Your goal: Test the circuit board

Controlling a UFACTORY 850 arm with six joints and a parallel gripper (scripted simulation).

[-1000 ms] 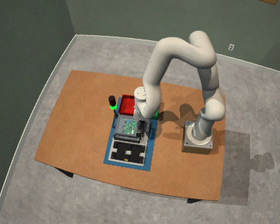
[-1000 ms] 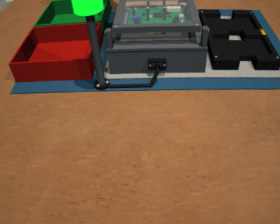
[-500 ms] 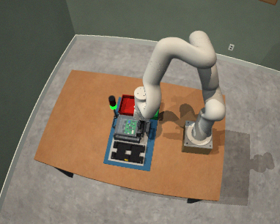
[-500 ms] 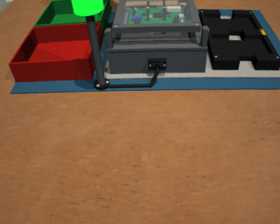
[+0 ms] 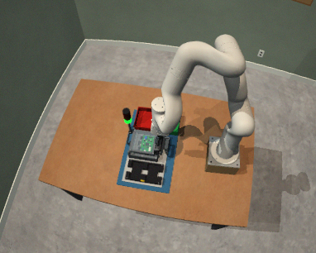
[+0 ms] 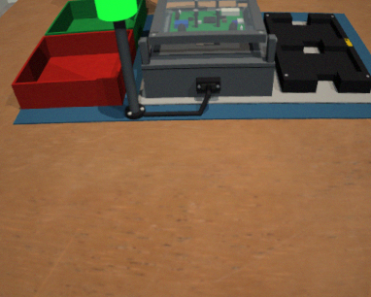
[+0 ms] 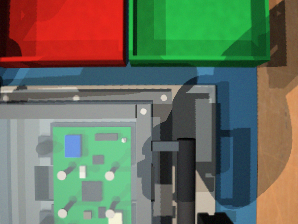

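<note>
The green circuit board [image 5: 147, 143] [image 6: 208, 21] [image 7: 92, 162] lies flat, component side up, in the grey tester [image 6: 172, 80] under its clear lid [image 5: 134, 145] [image 6: 206, 37] [image 7: 144, 160]. The lid is down. Its black handle bar [image 7: 186, 175] is on the robot's side; the hook cannot be made out clearly. The signal light [image 5: 127, 121] [image 6: 116, 7] shows green. My gripper [image 5: 161, 145] is shut with no board in it, low beside the lid's handle side; its tips are hard to make out in the top view and hidden in the wrist view.
The red bin [image 5: 144, 118] [image 6: 70, 92] [image 7: 65, 32] and the green bin [image 5: 176, 128] [image 6: 91, 21] [image 7: 200, 30] stand empty side by side beyond the tester. The black tray [image 5: 144, 165] [image 6: 303, 60] on the other side is empty. The light's post [image 6: 126, 68] stands near the hinge side.
</note>
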